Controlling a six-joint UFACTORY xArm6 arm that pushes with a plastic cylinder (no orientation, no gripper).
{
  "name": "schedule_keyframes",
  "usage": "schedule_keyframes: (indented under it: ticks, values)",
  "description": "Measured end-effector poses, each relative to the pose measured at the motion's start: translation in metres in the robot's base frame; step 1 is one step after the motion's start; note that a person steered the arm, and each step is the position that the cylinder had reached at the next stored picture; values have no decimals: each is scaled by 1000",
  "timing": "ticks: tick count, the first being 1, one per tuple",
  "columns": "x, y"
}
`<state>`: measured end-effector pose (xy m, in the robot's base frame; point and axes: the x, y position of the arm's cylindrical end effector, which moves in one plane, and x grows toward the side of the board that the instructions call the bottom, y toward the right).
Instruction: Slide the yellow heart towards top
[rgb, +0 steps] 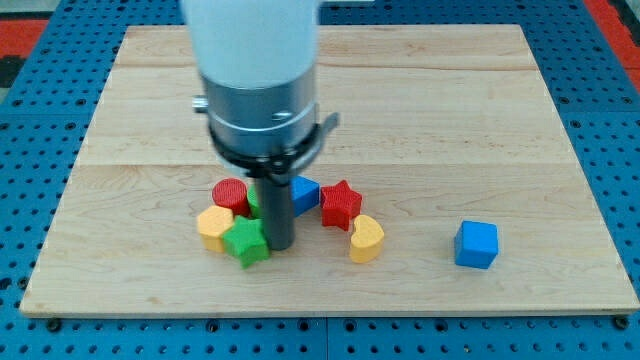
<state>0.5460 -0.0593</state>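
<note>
The rod, an end effector that grasps nothing, has its tip (281, 246) beside the green star (246, 242), apart from the yellow heart (366, 238) sitting low on the surface (420, 110), apparently unpushed.

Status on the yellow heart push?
Done: nothing visible; the yellow heart sits low on the board, just below the red star. In hand: my tip is down beside the green star, left of the heart, apparently not touching it. Left: the whole slide toward the top.
</note>
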Motion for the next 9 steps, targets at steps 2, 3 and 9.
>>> schedule_keyframes:
  ticks: [2,3,9]
  values:
    - [42,28]
    - [40,77]
    - [-109,190]
